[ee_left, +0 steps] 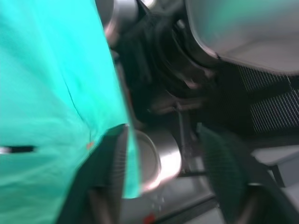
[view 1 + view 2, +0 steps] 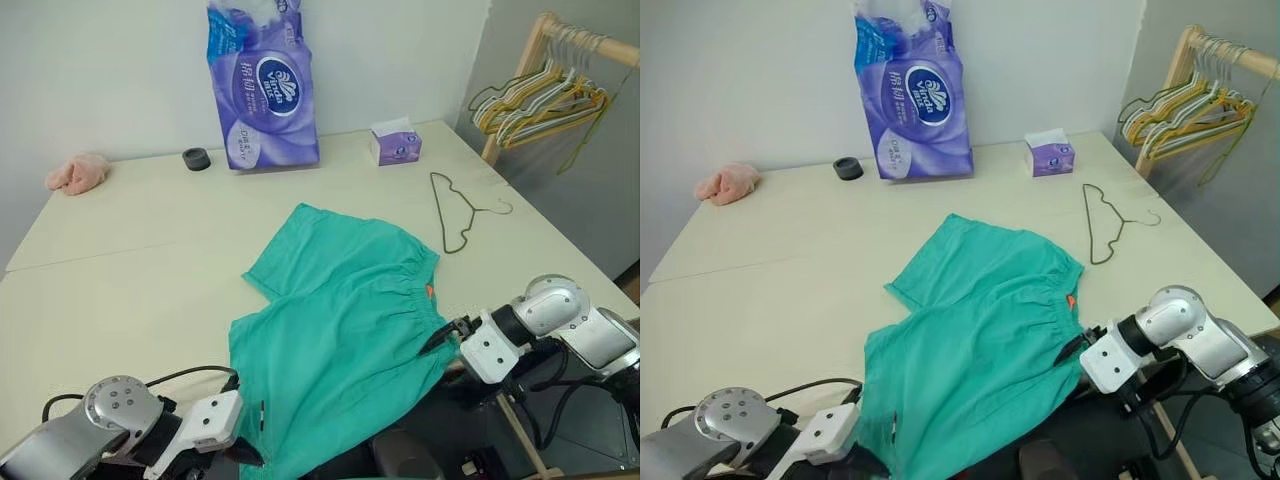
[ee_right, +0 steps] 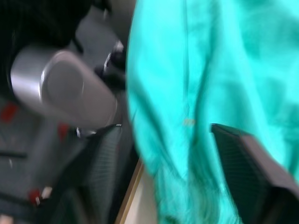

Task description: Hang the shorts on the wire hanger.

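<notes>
The teal-green shorts (image 2: 340,330) lie spread on the pale table (image 2: 150,260), their near part drooping over the front edge. The orange drawstring (image 2: 429,291) peeks out at the gathered waistband. The dark wire hanger (image 2: 455,212) lies flat on the table, beyond the shorts to the right. My left gripper (image 1: 166,133) is at the shorts' near left corner, open, with the fabric edge lying against one finger (image 1: 107,177). My right gripper (image 3: 168,130) sits at the waistband's right end, open wide, with loose teal fabric hanging between its fingers (image 3: 247,172).
A tall purple tissue pack (image 2: 262,85), a small tissue box (image 2: 396,143) and a black roll (image 2: 197,158) stand along the back. A pink cloth lump (image 2: 78,172) lies at the far left. A wooden rack with several hangers (image 2: 545,95) stands past the table's right corner.
</notes>
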You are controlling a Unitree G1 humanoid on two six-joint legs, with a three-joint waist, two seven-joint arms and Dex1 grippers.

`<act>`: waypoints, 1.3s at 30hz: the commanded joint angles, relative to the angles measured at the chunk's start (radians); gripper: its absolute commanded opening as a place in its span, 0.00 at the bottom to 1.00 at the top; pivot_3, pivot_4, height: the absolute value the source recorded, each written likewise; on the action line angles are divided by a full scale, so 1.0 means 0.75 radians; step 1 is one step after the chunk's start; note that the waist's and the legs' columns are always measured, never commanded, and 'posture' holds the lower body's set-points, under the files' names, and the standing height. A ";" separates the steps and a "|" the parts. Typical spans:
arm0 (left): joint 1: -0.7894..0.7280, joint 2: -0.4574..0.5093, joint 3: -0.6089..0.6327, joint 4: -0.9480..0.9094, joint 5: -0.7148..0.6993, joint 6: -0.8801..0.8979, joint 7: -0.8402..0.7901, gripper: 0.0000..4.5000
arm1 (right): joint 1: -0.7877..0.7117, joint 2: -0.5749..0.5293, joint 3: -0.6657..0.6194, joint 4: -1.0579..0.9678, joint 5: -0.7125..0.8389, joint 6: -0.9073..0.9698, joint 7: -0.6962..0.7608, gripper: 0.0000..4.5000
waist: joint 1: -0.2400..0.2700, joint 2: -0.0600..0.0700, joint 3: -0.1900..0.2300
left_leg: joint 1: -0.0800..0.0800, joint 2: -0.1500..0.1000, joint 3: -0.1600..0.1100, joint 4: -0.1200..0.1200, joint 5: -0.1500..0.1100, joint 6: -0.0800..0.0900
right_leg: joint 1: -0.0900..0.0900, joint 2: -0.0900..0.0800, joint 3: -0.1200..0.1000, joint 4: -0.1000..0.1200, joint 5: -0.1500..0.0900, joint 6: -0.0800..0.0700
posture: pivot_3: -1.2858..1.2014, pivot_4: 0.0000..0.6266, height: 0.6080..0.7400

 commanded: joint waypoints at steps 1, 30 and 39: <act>-0.072 -0.072 0.109 -0.011 -0.139 0.097 0.068 0.90 | -0.057 0.069 -0.161 -0.082 0.242 0.337 -0.099 1.00 | 0.000 -0.001 0.000 | 0.000 0.000 0.000 0.000 0.000 0.000 | 0.000 0.000 0.000 0.000 0.000 0.000 | 0.39 0.07 1.00; -0.881 -0.465 0.104 0.354 -0.140 0.280 0.360 1.00 | -0.851 0.684 -0.610 1.744 -0.180 0.676 -1.567 1.00 | -0.048 -0.004 -0.003 | -0.008 -0.004 0.000 0.001 0.000 -0.001 | -0.003 -0.001 0.002 0.000 0.008 -0.002 | 0.40 0.09 1.00; -0.883 -0.488 0.093 0.346 -0.112 0.259 0.343 1.00 | -0.885 0.701 -0.569 1.910 -0.302 0.697 -1.526 0.92 | -0.067 -0.004 -0.004 | -0.007 -0.004 0.000 0.002 0.001 -0.001 | -0.002 0.000 0.003 0.001 0.008 -0.001 | 0.40 0.09 1.00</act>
